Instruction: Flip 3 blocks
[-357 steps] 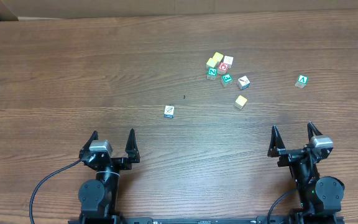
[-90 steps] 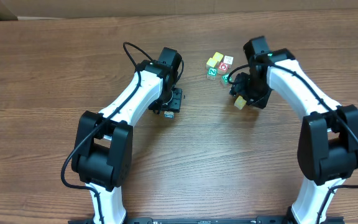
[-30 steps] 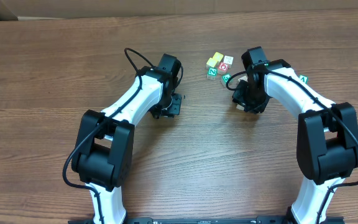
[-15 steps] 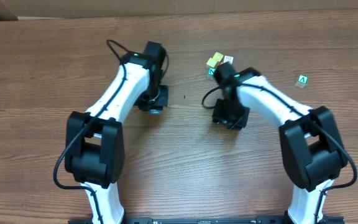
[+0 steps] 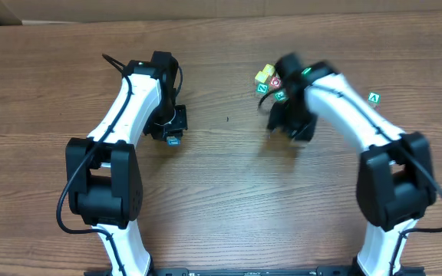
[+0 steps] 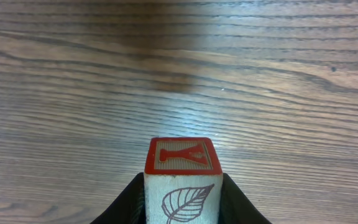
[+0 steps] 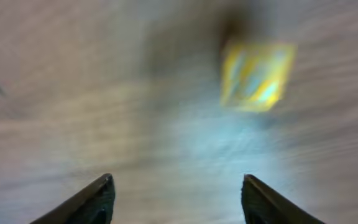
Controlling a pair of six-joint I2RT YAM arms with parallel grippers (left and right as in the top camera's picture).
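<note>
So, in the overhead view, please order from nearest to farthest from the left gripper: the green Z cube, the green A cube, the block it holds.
1. The held block, inside the left gripper.
2. The green Z cube, in the cluster toward the right arm.
3. The green A cube, alone, far right.

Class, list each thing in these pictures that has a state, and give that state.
Leaf block, held between the left fingers.
Left gripper, shut on the leaf block.
Right gripper, open, holding nothing.
Yellow block, loose beyond the right fingers, blurred.
Green A block, resting alone, A up.
</note>
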